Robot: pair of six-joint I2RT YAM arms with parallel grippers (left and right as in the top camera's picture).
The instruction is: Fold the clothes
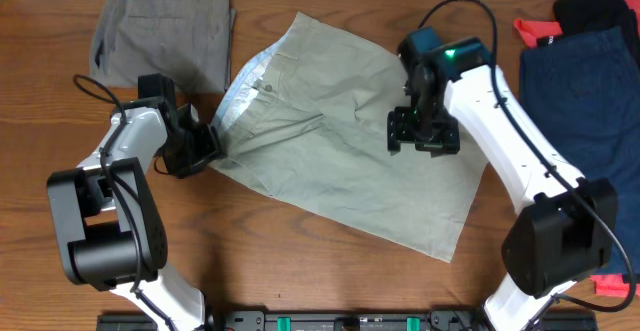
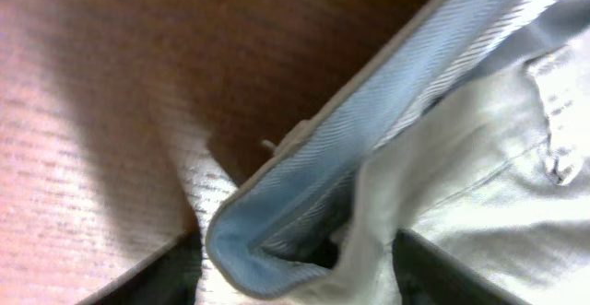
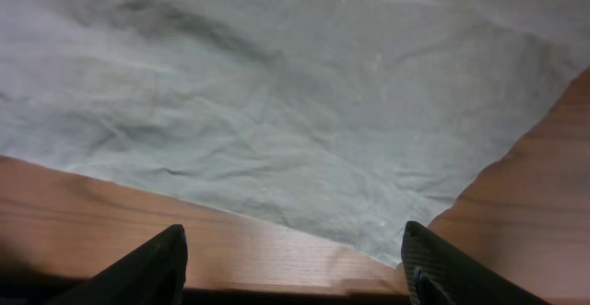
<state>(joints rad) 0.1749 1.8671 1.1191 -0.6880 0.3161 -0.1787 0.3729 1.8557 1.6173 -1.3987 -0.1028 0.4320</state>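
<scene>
**Fig.** Khaki shorts [image 1: 350, 161] lie spread at ctr of table [image 1: 300, 266], waistband [image 2: 369, 130] toward our left end effector [image 1: 203, 151]. Its jaws straddle the blue-lined band, but they do not pinch it yet. Right end effector [image 1: 423, 139] hovers partly open, empty, over the cloth. Risks, as we judge: a shallow or one-layer grip lets the band slip on lifting, and the unpinned far side drags, bunching the fold.

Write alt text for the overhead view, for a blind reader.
Beige shorts lie spread on a wooden table, the left end effector at their waistband, the right end effector above them. Grey shorts sit top left, navy shorts right.
</scene>
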